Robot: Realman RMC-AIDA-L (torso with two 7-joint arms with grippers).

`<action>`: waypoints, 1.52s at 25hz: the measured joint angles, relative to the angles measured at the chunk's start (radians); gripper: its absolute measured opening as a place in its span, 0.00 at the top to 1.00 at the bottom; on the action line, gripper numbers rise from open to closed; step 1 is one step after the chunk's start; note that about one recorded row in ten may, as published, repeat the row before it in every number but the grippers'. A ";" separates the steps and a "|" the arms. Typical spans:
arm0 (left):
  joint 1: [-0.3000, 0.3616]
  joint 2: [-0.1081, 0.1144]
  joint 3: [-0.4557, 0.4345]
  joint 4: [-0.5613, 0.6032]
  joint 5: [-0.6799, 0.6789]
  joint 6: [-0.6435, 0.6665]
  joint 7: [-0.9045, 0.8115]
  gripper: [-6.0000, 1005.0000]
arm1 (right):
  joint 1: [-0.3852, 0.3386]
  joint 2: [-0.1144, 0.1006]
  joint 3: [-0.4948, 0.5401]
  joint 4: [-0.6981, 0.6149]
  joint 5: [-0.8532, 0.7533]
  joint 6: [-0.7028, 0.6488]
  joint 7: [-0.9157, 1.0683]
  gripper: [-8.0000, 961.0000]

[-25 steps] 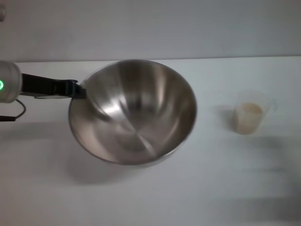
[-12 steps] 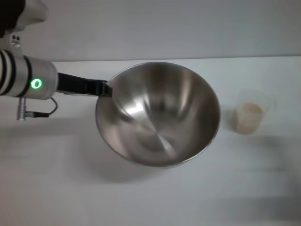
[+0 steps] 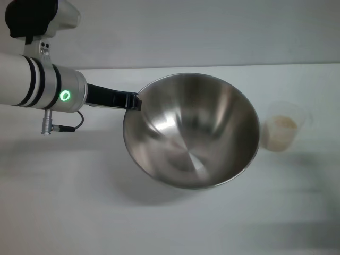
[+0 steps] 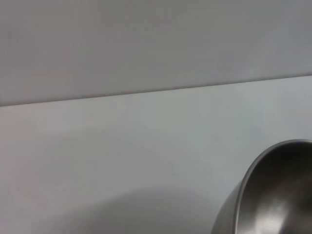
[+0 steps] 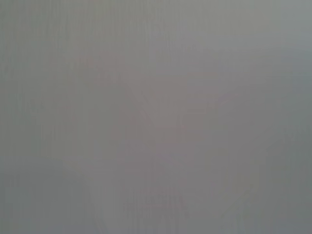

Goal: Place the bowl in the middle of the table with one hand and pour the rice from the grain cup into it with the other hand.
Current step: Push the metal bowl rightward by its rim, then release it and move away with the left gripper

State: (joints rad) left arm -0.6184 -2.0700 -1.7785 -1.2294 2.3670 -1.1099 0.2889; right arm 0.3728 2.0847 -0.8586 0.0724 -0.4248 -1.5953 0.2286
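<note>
The large steel bowl (image 3: pixel 196 133) hangs tilted above the white table (image 3: pixel 64 212), its shadow below it. My left gripper (image 3: pixel 135 101) is shut on the bowl's left rim, with the arm reaching in from the left. In the left wrist view only the bowl's edge (image 4: pixel 273 195) shows. To the right of the bowl, close to its rim, stands the small clear grain cup (image 3: pixel 284 127) with pale rice (image 3: pixel 281 125) in it. The right gripper shows in no view.
A grey wall runs behind the table's far edge (image 3: pixel 212 66). Bare tabletop lies in front of the bowl and at the far left. The right wrist view holds only a plain grey surface.
My left arm has carried the bowl to the right, from left of centre to near the grain cup. The cup has not moved.
</note>
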 joint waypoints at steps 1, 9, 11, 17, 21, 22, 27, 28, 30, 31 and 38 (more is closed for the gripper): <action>0.000 0.000 0.001 0.003 0.000 0.003 0.001 0.94 | 0.000 0.000 0.000 0.000 0.000 0.000 0.000 0.31; -0.006 0.003 0.004 0.038 0.005 0.023 0.012 0.94 | 0.002 0.000 0.000 0.000 0.000 0.000 0.000 0.31; -0.010 0.003 0.005 0.047 0.005 0.028 0.016 0.94 | 0.003 0.000 0.000 0.000 0.000 0.000 0.000 0.31; -0.020 0.004 0.005 0.072 0.004 0.035 0.022 0.93 | 0.004 0.000 0.000 0.000 0.000 0.000 0.000 0.31; -0.026 0.005 0.005 0.085 0.004 0.037 0.024 0.93 | 0.003 0.000 0.000 0.000 0.000 0.000 0.000 0.31; -0.030 0.005 0.004 0.092 0.007 0.041 0.024 0.93 | 0.003 0.000 0.000 0.000 0.000 0.000 0.000 0.31; -0.040 0.005 0.002 0.112 0.008 0.043 0.025 0.93 | 0.001 0.000 0.000 0.000 0.000 0.000 0.000 0.31; -0.043 0.005 0.002 0.117 0.008 0.045 0.025 0.93 | 0.000 0.000 0.000 0.000 0.000 0.000 0.000 0.31; -0.046 0.005 0.002 0.121 0.008 0.047 0.026 0.93 | -0.001 0.000 0.000 0.000 0.000 0.000 0.000 0.31; -0.048 0.006 0.000 0.123 0.008 0.048 0.026 0.93 | -0.001 0.000 0.000 0.000 0.000 0.000 0.000 0.31; -0.051 0.007 -0.001 0.135 0.009 0.050 0.033 0.93 | -0.003 0.000 0.000 0.000 0.000 0.000 0.000 0.31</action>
State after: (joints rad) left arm -0.6693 -2.0631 -1.7792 -1.0948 2.3764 -1.0600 0.3222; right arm 0.3695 2.0847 -0.8591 0.0721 -0.4248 -1.5953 0.2285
